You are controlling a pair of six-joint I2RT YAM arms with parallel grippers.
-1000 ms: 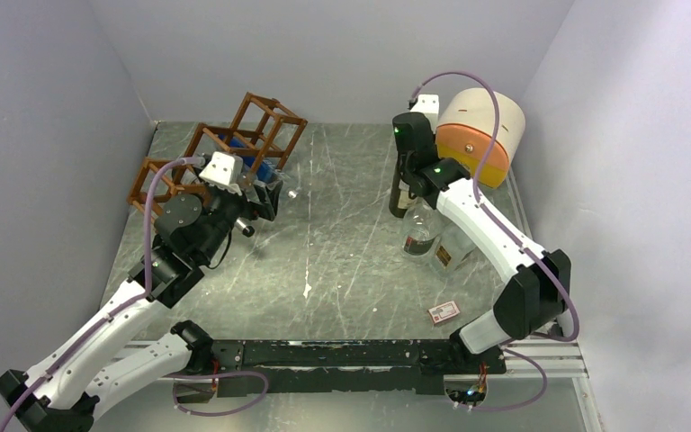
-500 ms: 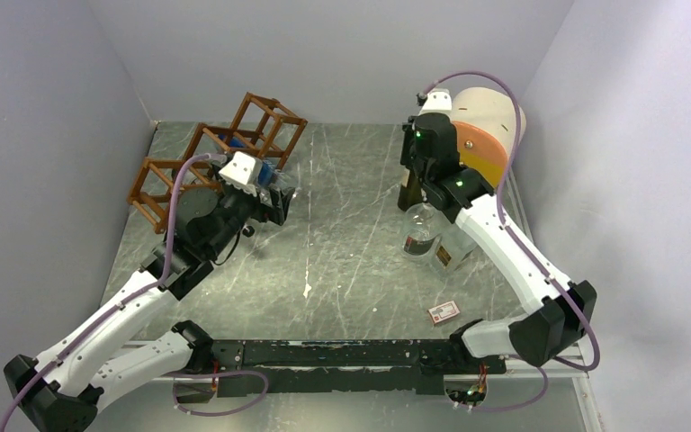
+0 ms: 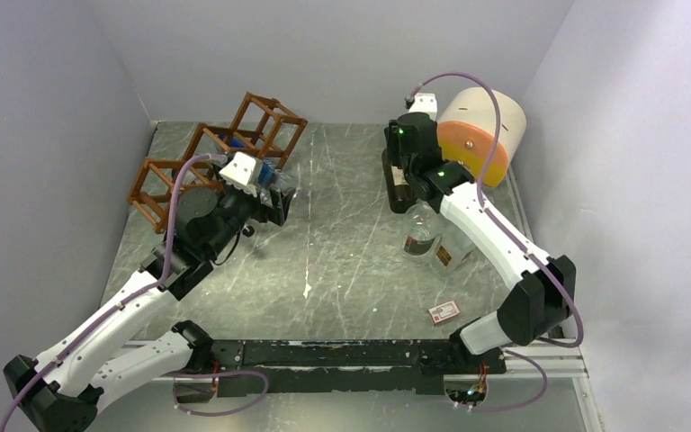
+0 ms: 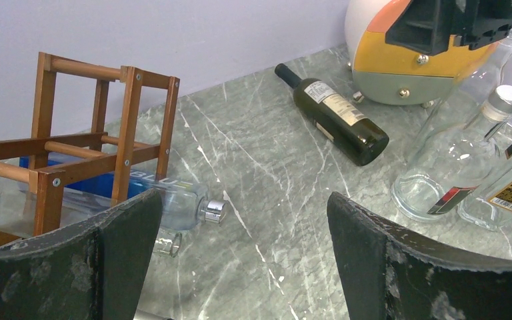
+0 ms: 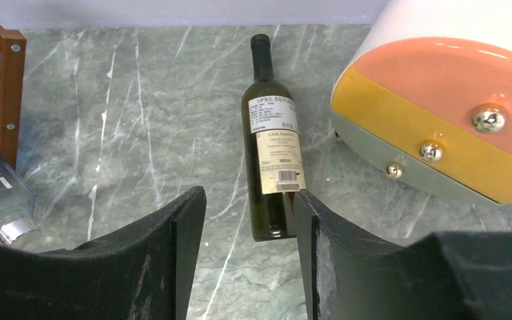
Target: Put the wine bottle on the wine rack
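Top external view: the marble surface (image 3: 342,243) is seen with the wine rack (image 3: 234,135) standing at its far left, where a clear blue-labelled bottle (image 4: 173,200) and another clear bottle are lodged in lower cells. The dark green wine bottle (image 5: 273,153) is found lying on its side on the surface, well apart from the rack, near an orange-and-white drum (image 5: 453,100). The right fingers (image 5: 167,260) are held apart near its base, clamped on nothing. The left fingers (image 4: 113,253) are spread wide beside the rack, empty. Grasping, carrying and racking are judged to be left.
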